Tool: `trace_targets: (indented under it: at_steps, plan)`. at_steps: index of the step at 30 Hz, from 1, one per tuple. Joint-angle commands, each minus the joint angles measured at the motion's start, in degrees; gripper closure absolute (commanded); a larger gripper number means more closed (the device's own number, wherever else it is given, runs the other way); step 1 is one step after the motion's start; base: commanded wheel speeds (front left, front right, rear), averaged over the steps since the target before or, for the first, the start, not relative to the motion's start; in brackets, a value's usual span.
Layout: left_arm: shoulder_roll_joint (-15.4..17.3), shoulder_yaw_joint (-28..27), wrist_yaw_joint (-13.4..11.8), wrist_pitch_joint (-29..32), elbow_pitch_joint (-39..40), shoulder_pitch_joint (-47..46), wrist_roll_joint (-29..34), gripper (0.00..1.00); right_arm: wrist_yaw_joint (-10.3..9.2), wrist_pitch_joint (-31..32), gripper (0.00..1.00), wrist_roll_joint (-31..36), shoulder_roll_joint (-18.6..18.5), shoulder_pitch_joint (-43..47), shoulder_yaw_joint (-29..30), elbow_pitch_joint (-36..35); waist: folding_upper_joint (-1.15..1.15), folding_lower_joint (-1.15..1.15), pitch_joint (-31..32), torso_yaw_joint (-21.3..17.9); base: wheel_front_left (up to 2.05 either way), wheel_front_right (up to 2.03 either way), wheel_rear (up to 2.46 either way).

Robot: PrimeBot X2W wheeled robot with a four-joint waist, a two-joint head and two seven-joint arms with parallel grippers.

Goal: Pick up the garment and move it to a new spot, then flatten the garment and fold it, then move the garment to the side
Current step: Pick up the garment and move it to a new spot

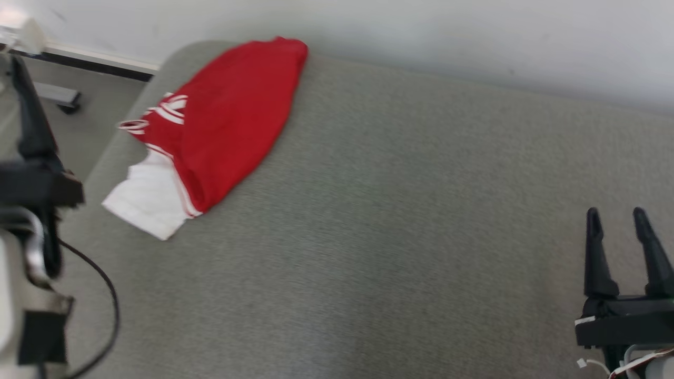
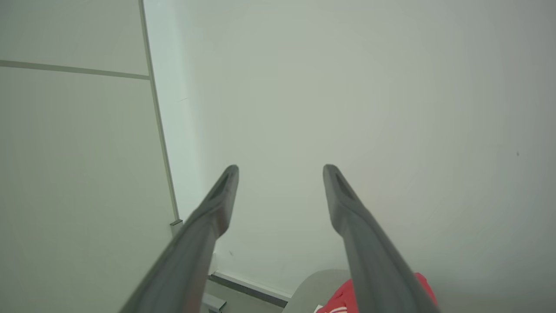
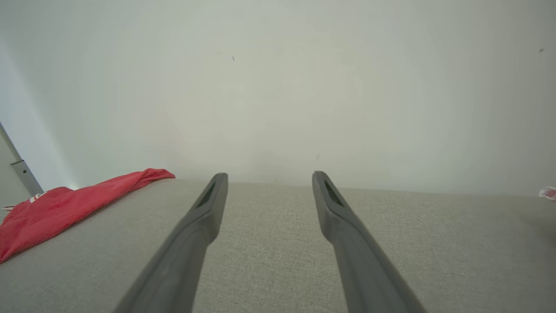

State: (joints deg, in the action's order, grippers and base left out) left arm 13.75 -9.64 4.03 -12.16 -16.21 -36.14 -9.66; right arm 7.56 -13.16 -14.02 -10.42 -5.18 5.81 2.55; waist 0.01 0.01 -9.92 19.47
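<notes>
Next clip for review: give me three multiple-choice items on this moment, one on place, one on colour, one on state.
1. Where on the grey surface does the garment lie?
A. far left corner
B. centre
C. near right corner

2. What colours is the garment?
A. blue and white
B. red and white
C. all black

3. The right claw is:
A. shut on cloth
B. open and empty
C. shut and empty

Key:
1 A, it lies at the surface's far left end in the head view.
2 B, the body is red with white trim.
3 B, the claw gapes wide with nothing held.
</notes>
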Motion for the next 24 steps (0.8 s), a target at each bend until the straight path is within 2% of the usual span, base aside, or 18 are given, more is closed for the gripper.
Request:
trace_targets:
  at_steps: [1, 4, 9, 15, 24]
  plan:
    - [1.3, -0.2, 0.1, 0.5, -0.5, -3.7, 0.1, 0.00, -0.13, -0.4, 0.00, 0.0, -0.1, -1.0, 1.1, -1.0, -0.01, -0.01, -13.0, -13.2, 0.00, 0.00, 0.00]
    - [4.8, -1.4, 0.4, 2.4, -2.6, -8.8, -0.6, 0.00, -0.14, -0.5, 0.00, -0.3, 0.6, -1.2, 2.5, -2.1, -0.01, -0.01, -16.0, -16.8, 0.00, 0.00, 0.00]
    - [9.0, -2.5, 0.9, 5.6, -8.5, -14.7, -2.0, 0.00, -0.13, -1.1, 0.00, -0.7, 1.4, -1.2, 4.9, -3.6, -0.01, -0.01, -19.1, -20.5, 0.00, 0.00, 0.00]
    - [12.4, -3.4, 1.8, 9.4, -14.3, -17.2, -3.4, 0.00, -0.13, -1.4, 0.00, -0.7, 1.6, -1.9, 5.9, -5.1, -0.01, -0.01, -20.6, -22.6, 0.00, 0.00, 0.00]
    - [15.6, -0.4, 3.0, 20.7, -26.3, -19.6, -5.8, 0.00, -0.13, -1.2, 0.00, 0.0, 1.4, -2.8, 5.8, -6.2, -0.01, -0.01, -21.2, -22.9, 0.00, 0.00, 0.00]
